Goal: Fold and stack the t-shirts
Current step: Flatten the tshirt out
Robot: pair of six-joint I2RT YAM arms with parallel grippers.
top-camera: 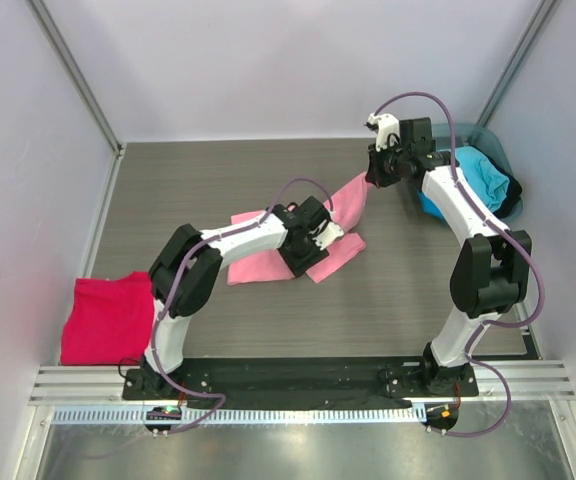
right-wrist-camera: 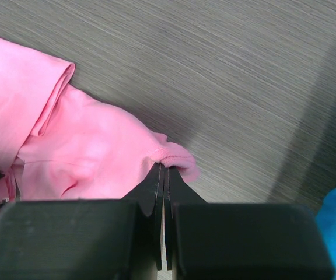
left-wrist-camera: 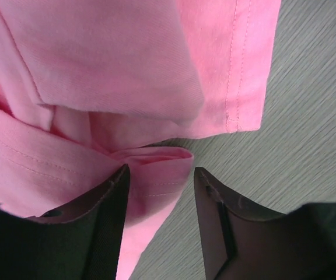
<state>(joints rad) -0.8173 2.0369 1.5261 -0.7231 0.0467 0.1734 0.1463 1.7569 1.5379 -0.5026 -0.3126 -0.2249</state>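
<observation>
the pink t-shirt point(top-camera: 256, 264) lies crumpled near the middle of the grey surface point(top-camera: 198, 180), between the two arms. one end of it is pulled up and away toward the far right, forming a stretched strip that leads to the right gripper point(top-camera: 373, 182).

in the right wrist view the right gripper point(right-wrist-camera: 165, 169) is pinched fully together on a small bunched edge of the pink t-shirt point(right-wrist-camera: 86, 157); the cloth puckers right at the fingertips and hangs off to the left over the surface.

the left gripper point(top-camera: 320, 232) is down over the middle of the shirt. in the left wrist view the left gripper point(left-wrist-camera: 160, 171) stands partly apart, with a clear gap between its fingers. a rolled fold of the pink t-shirt point(left-wrist-camera: 109, 64) lies in that gap, against the left-hand finger point(left-wrist-camera: 107, 221), while the other finger point(left-wrist-camera: 220, 216) sits apart from it over bare surface. the fold is not clamped.

a crimson t-shirt point(top-camera: 108, 320) lies flat at the near left edge of the surface, well apart from the pink one. at the far right corner a tub point(top-camera: 496, 140) holds a turquoise t-shirt point(top-camera: 483, 175) with some darker blue cloth beside it; a strip of that blue also shows at the right edge of the right wrist view.
</observation>
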